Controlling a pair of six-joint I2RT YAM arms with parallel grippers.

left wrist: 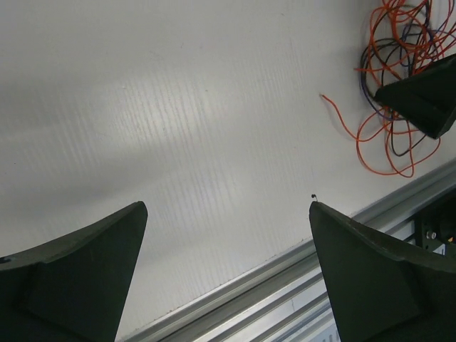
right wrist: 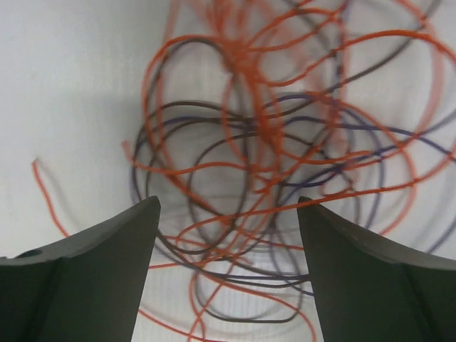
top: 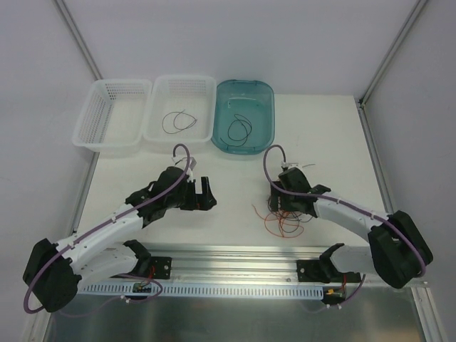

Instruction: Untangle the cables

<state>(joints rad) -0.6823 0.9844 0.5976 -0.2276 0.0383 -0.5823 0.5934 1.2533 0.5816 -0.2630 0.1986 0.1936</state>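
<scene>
The cables (top: 279,222) lie as a tangled heap of thin red-orange and dark wires on the white table, right of centre. My right gripper (top: 283,205) hovers directly over the heap. In the right wrist view the cables (right wrist: 271,149) loop between and beyond the fingers of my right gripper (right wrist: 228,206), which stands open and pinches nothing. My left gripper (top: 206,194) is open over bare table to the left of the heap. The left wrist view shows my left gripper (left wrist: 228,206) with nothing between its jaws and the cables (left wrist: 388,135) at the top right.
At the back stand an empty white basket (top: 85,121), a second white basket (top: 153,135) holding one dark wire (top: 178,121), and a teal tub (top: 217,142) holding another dark wire (top: 239,128). An aluminium rail (top: 235,256) runs along the near table edge.
</scene>
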